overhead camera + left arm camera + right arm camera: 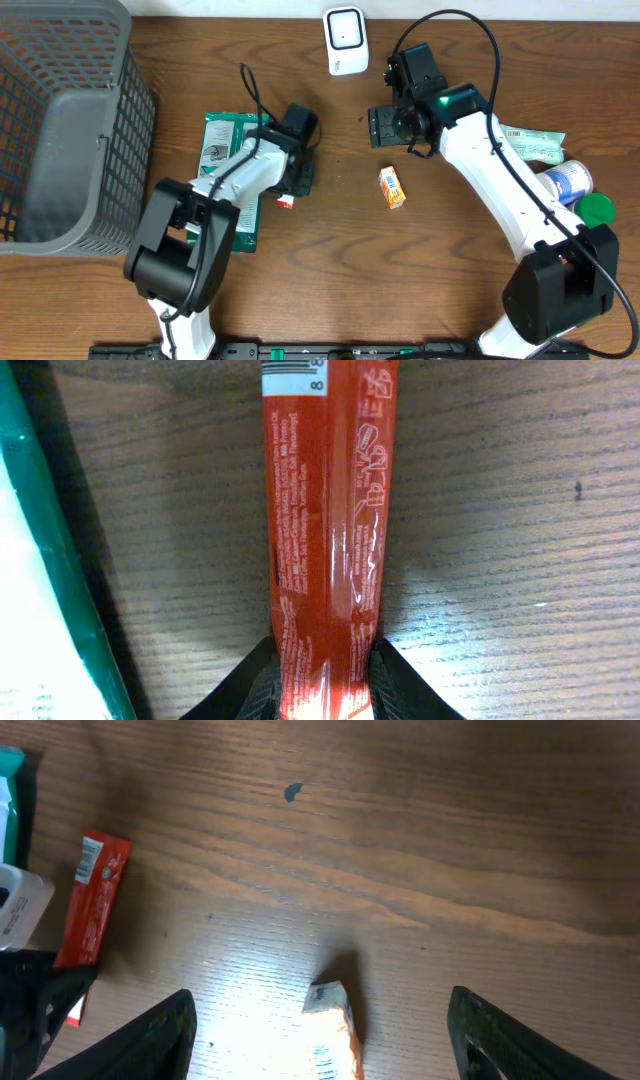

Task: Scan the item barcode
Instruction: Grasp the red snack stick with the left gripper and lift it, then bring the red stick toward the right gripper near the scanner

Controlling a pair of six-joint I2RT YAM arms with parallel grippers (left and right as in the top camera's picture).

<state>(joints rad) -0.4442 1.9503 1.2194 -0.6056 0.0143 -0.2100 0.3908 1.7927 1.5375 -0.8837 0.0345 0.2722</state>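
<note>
Left gripper (322, 670) is pinched down narrow onto one end of the red snack bar (325, 510), fingers (258, 685) pressing on both long edges, so yeah, it's got hold of it. The bar sits around the middle of the table (330, 260), just right of the green packet (225, 165). I honestly can't tell if it's off the wood yet or just lying there gripped. The barcode (292, 372) is up at the far end of the wrapper, away from the fingers, which is handy. Right gripper (320, 1010) hangs wide open with nothing in it. The little orange box (335, 1030) lies on the table below it, untouched as far as I can see.

My read: this is the grab step, and the scan itself isn't done. The white scanner (345, 40) is at the back edge of the table, well apart from the bar. Next move probably means lifting the bar clear and carrying it over toward the scanner. Then the wrist needs to turn so the barcode end faces the scanner's window. The wrapper looks shiny and crinkly, so I'd guess it could flop or glare a bit, and it's worth presenting it flat-on.
</note>
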